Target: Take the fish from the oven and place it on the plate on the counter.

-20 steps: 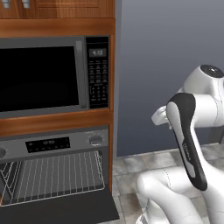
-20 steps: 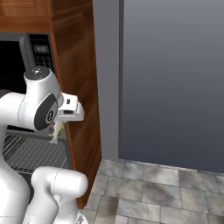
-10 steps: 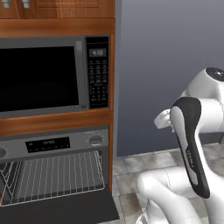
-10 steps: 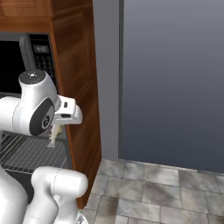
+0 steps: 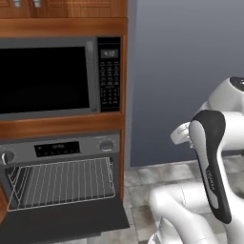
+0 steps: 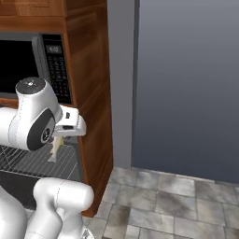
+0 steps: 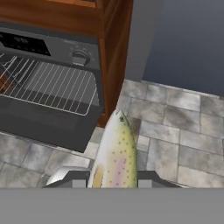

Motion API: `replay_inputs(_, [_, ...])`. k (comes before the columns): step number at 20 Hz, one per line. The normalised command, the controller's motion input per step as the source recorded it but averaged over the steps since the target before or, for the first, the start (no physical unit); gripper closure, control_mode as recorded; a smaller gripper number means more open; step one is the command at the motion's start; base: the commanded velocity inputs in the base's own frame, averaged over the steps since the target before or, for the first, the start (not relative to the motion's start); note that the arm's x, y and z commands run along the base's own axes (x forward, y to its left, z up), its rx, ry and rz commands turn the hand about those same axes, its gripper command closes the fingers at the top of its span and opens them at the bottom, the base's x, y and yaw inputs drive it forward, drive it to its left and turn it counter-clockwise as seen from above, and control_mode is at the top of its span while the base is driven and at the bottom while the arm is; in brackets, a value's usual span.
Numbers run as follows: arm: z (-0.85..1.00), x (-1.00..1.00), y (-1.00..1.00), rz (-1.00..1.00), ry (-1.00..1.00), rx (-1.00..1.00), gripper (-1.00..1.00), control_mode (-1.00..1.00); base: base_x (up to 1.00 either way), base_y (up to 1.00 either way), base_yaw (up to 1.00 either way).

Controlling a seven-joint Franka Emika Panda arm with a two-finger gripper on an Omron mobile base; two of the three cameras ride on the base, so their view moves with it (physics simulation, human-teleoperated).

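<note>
The fingers (image 7: 114,181) are clamped on the fish (image 7: 114,153), which hangs in the air above the grey tiled floor (image 7: 175,131), out in front of and to the right of the oven (image 5: 62,181). The oven door (image 5: 66,221) lies folded down and the wire rack (image 5: 62,183) inside is bare. In the right base view the fish (image 6: 56,148) dangles below the hand, beside the wooden cabinet (image 6: 91,93) that also carries the microwave (image 5: 57,78).

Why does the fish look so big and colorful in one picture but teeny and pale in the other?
In the hand view the camera sits right above the fish held in the end effector, so it looks big and its spots show; in the right base view the fish is farther off, small and washed-out pale, hanging in front of the oven rack.
</note>
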Motion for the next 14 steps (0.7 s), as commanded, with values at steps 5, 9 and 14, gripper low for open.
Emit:
replay_inputs(5, [0.0, 0.0, 0.0, 0.0, 0.0, 0.0, 1.0, 1.0, -0.19, -0.18, 0.19])
replay_inputs(9, [0.0, 0.0, 0.0, 0.0, 0.0, 0.0, 1.0, 1.0, -0.42, -0.17, 0.25])
replay_inputs(14, [0.0, 0.0, 0.0, 0.0, 0.0, 0.0, 1.0, 1.0, -0.4, -0.13, 0.29])
